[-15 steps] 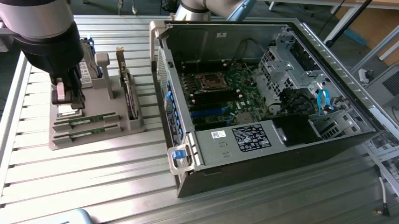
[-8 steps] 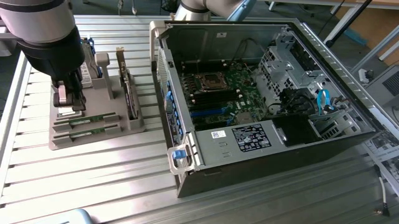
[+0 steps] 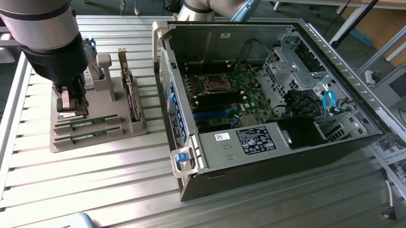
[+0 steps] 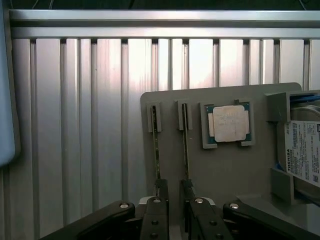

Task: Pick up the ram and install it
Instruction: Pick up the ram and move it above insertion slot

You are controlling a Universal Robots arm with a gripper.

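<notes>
Exterior view's left: gripper (image 3: 72, 110) low over the gray holder tray (image 3: 95, 145) — jaws only slightly open, nothing clamped between them. Just below it and running off to the right, two sticks on edge in parallel slots: far ram (image 3: 90, 122), near ram (image 3: 87, 136). Long axis of both runs left–right along the tray. Hangs over their left ends, not mid-length. Contact with either stick: cannot tell from here.

Wrist view: same pair seen edge-on, stretching straight away from the fingertips (image 4: 161, 195), with the processor chip (image 4: 229, 122) seated in the tray beyond one of them. Each fingertip lines up roughly with one stick. Open gap sits over the bare strip between the two — judged as centred on neither stick.

Further right in the exterior view: upright dark expansion card (image 3: 132, 95) at the tray's right side. Then the open computer case (image 3: 190, 164) with its motherboard (image 3: 238, 90), well apart from both sticks and wholly to their right.
</notes>
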